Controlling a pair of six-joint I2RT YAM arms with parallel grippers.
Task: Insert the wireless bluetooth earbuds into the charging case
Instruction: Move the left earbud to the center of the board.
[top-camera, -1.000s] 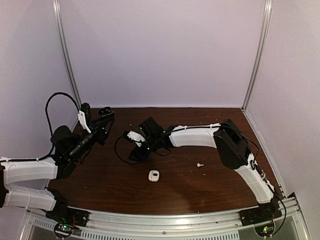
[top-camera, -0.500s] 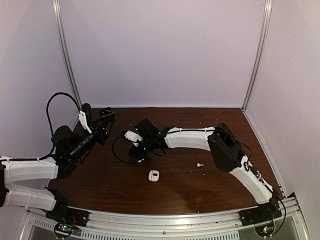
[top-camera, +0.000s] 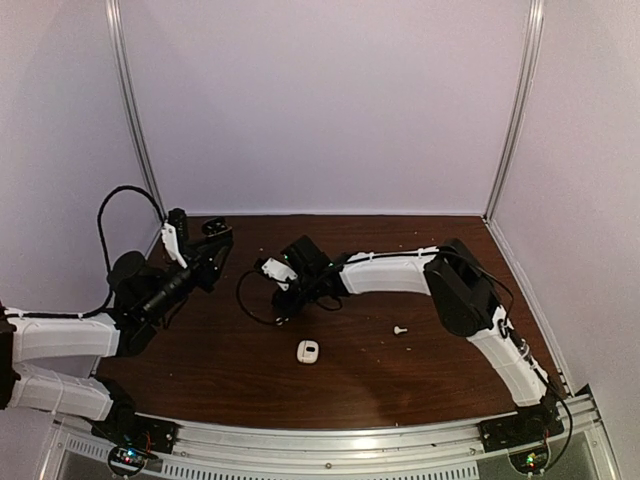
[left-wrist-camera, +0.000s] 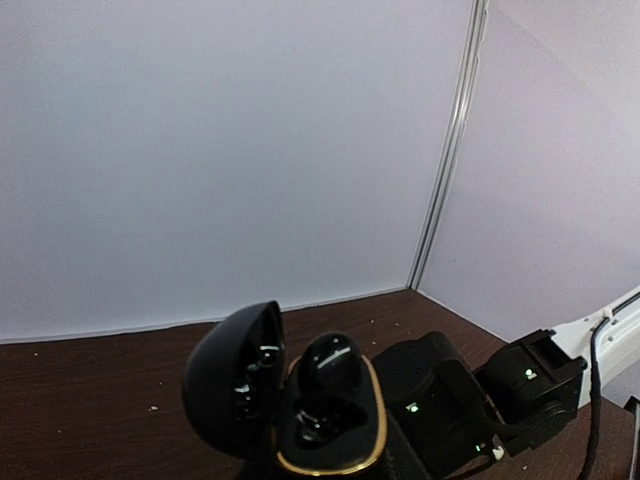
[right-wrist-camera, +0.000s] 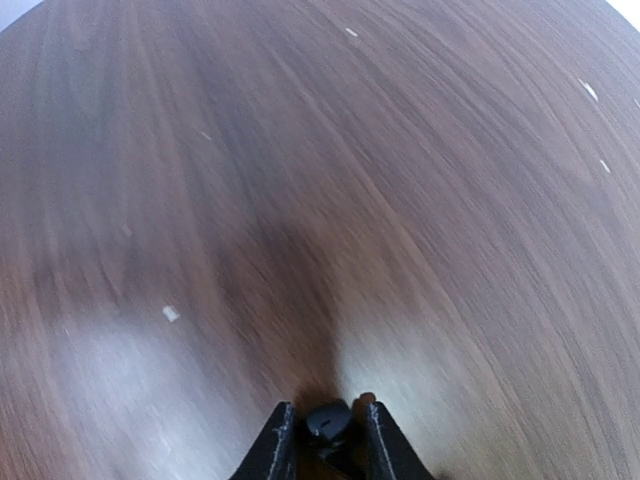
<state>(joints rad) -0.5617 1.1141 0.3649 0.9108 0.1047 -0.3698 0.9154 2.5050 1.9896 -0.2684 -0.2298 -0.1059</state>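
Note:
A black charging case with a gold rim stands open in the left wrist view, lid swung to the left. One black earbud sits in its far socket; the near socket looks empty. My left gripper is shut on this case at the table's back left. My right gripper is down at the tabletop, shut on a second black earbud; in the top view the right gripper is mid-table. A white earbud lies on the table to the right.
A small white case sits on the brown table in front of the right gripper. The right arm's black wrist with green lights is close to the held case's right side. Pale walls enclose the back and sides.
My right gripper's jaws have closed on the black earbud while the arm shifted a little. The left arm, still holding the case, has barely moved.

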